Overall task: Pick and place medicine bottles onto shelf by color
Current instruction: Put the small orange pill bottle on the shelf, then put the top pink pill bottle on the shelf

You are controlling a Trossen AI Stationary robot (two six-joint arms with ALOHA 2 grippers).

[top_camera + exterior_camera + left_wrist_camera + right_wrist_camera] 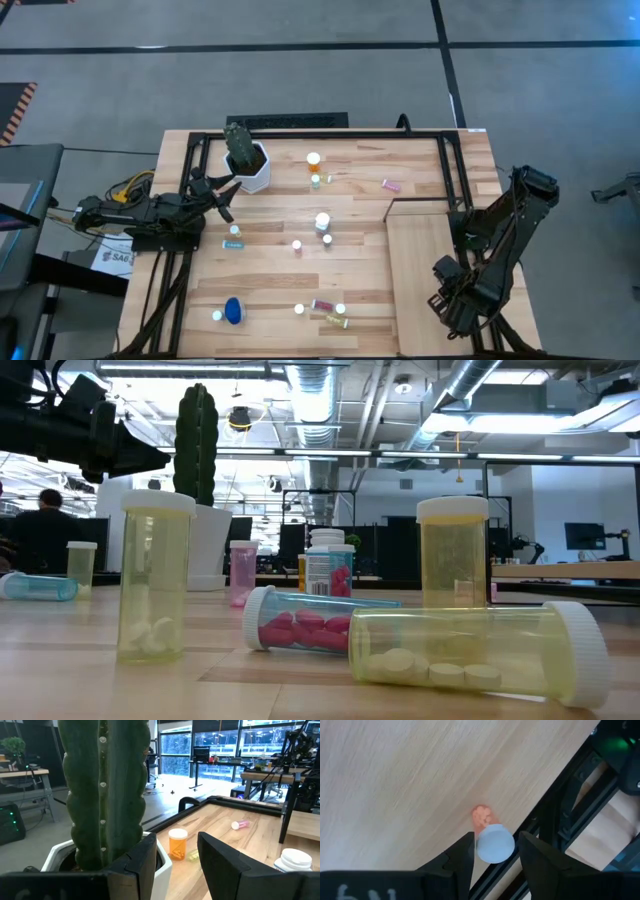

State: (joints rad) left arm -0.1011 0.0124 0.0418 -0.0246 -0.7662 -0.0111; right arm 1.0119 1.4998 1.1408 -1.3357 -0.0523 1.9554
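My right hand (492,855) is over the pale shelf (395,780), near its edge by the dark frame, fingers parted either side of a white-capped orange pill bottle (490,837) standing on it, not squeezing. My left hand (177,865) waits part-open beside the potted cactus (105,785) near the worktop's far left corner.

Striped plank counter (270,300) carrying white cactus pot (252,172) near far-left corner, scattered medicine bottles (322,222) upright and toppled mid-surface, blue bottle (233,311) near front; pale shelf (420,290) flat at right, orange bottle (487,832) upright near its edge
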